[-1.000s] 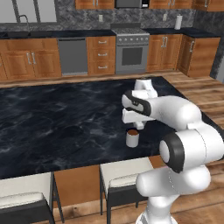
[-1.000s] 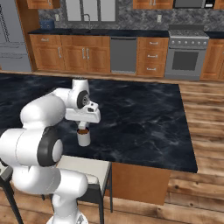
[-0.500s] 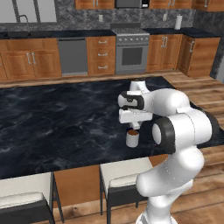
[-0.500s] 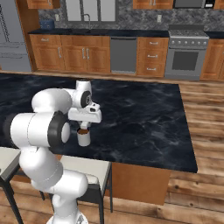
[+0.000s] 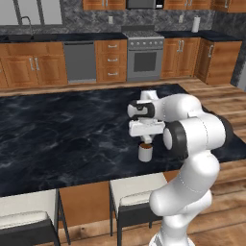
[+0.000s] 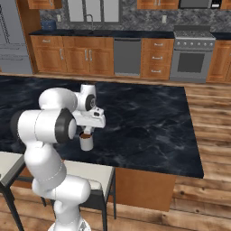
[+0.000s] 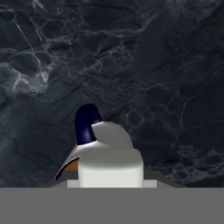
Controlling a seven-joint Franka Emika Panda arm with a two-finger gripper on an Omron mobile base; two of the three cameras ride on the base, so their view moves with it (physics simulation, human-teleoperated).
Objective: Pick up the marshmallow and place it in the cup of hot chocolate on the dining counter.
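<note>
Cup (image 5: 145, 152) sits straight under your jaws (image 5: 146, 139) on the counter (image 5: 62, 129), no clock offset. What looks like the marshmallow (image 7: 110, 168) is pinched between them.

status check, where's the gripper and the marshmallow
Gripper right above the cup of hot chocolate on the dining counter. White block, likely the marshmallow, between the jaws. Nothing in the way.
</note>
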